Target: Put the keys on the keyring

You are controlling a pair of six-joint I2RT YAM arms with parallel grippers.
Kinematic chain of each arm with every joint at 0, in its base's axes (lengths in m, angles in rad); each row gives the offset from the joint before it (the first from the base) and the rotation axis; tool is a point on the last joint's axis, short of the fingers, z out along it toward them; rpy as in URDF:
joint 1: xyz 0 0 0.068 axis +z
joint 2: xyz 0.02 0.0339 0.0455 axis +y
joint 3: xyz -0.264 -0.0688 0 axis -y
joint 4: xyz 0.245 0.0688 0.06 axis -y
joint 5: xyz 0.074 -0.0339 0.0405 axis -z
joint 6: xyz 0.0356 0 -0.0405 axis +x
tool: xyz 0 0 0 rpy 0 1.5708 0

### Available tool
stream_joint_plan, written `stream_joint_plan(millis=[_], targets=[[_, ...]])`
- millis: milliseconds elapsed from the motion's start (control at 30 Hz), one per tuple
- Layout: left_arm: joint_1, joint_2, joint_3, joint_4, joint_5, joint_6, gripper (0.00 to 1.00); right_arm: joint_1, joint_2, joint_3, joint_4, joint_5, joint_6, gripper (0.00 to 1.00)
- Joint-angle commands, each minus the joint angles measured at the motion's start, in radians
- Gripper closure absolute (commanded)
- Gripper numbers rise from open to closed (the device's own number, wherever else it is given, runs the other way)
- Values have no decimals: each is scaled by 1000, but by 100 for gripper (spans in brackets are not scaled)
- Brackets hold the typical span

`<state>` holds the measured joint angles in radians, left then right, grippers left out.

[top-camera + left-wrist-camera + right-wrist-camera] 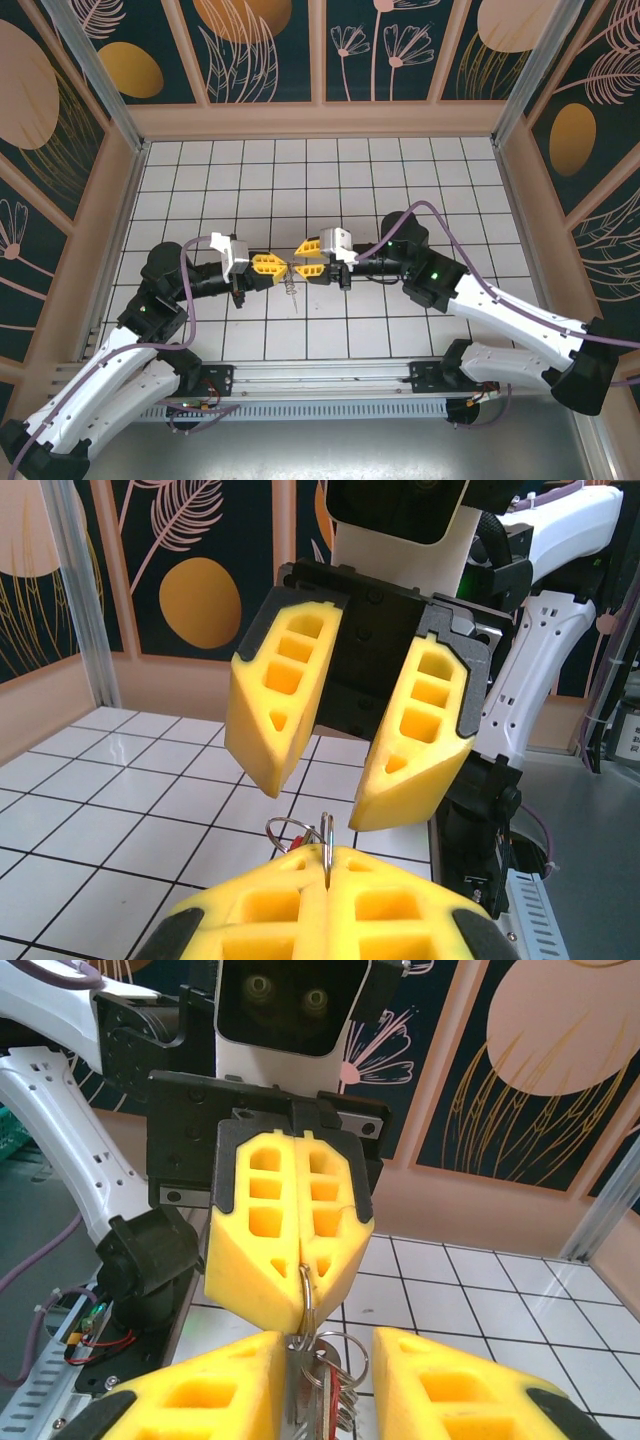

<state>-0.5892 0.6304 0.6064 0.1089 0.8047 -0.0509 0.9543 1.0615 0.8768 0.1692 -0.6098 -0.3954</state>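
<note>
The keys (291, 290) are dangling high above the middle of the tiled worktop (400, 180), hanging under the keyring (306, 1295). The left hand (284, 266) is pinching the ring's thin loop between closed fingers. The right hand (298, 258) is facing it from the right, fingers partly open either side of the keys.

My left claw (283, 266) and right claw (302, 269) both show bright yellow fingers on black mounts. The keyring (306, 1305) and keys (318, 1385) look silvery. The bench (400, 180) is white tile with dark grid lines. The walls (260, 40) are dark teal with orange discs and pale leaf outlines, and the cables (450, 225) are purple.
</note>
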Motion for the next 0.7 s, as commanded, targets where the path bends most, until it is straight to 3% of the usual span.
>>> stream_joint_plan(millis=[0, 333, 667], targets=[[0, -4, 6, 31, 25, 0, 100, 9, 24, 40, 0, -35, -19, 72], [1, 1, 9, 29, 29, 1, 100, 11, 51, 50, -7, -41, -27, 68], [1, 0, 12, 40, 29, -4, 100, 12, 69, 52, -32, -28, -36, 81]])
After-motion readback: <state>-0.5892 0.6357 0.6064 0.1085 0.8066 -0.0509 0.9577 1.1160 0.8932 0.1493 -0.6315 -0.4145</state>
